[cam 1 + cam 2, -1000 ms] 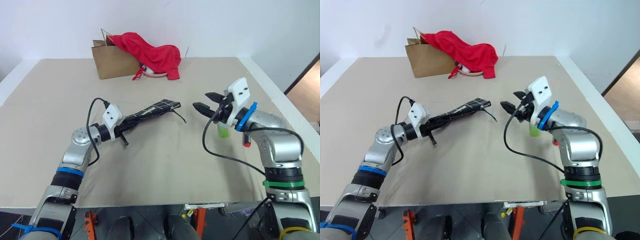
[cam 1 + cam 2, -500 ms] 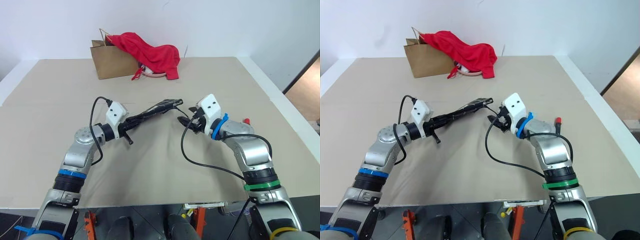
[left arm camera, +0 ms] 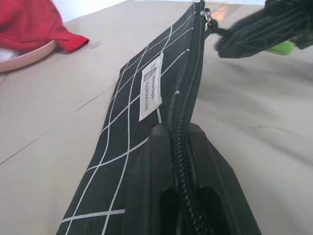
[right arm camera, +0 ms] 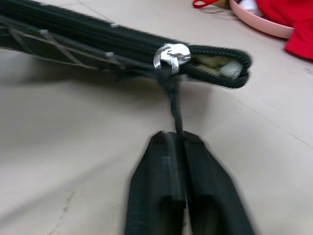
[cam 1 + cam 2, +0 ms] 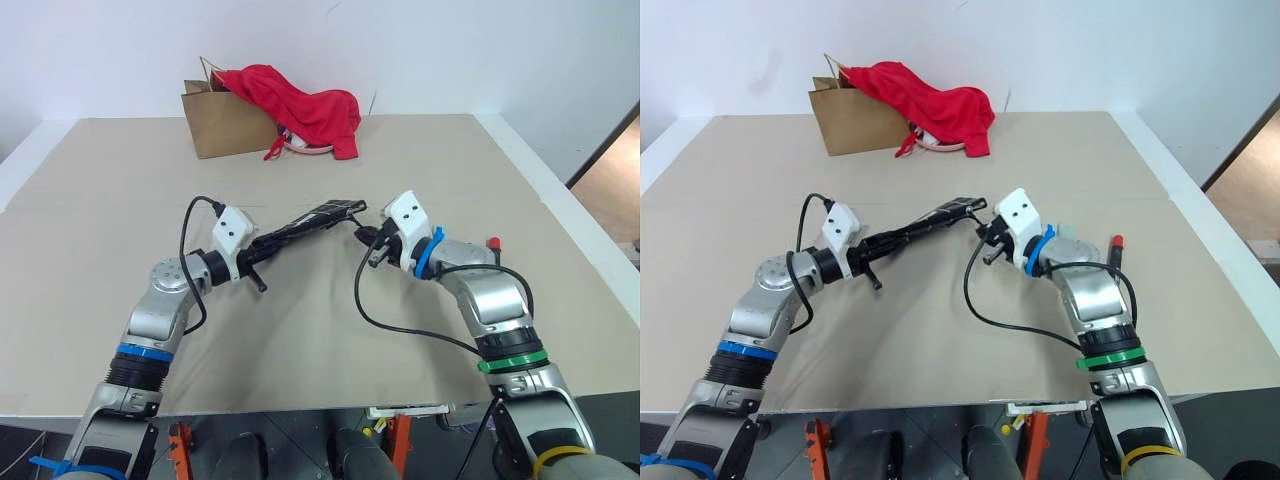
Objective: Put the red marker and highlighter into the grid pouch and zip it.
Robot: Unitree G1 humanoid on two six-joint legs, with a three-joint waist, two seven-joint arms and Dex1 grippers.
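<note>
My left gripper is shut on the near end of the grid pouch, a black pouch with white grid lines and a small white label, and holds it just above the table. The zipper slider sits near the pouch's far end. There my right gripper is shut on the black cord pull. The red marker lies on the table behind my right forearm, with its red end and part of its black body showing. A green bit of the highlighter shows behind my right gripper.
A brown paper bag stands at the back of the table with a red cloth draped over it and a pink ring beside it. The table's right edge runs close to my right arm.
My right gripper moved left and down from above the highlighter to the pouch's far end and shut on the cord pull. The left gripper kept the pouch in place.
</note>
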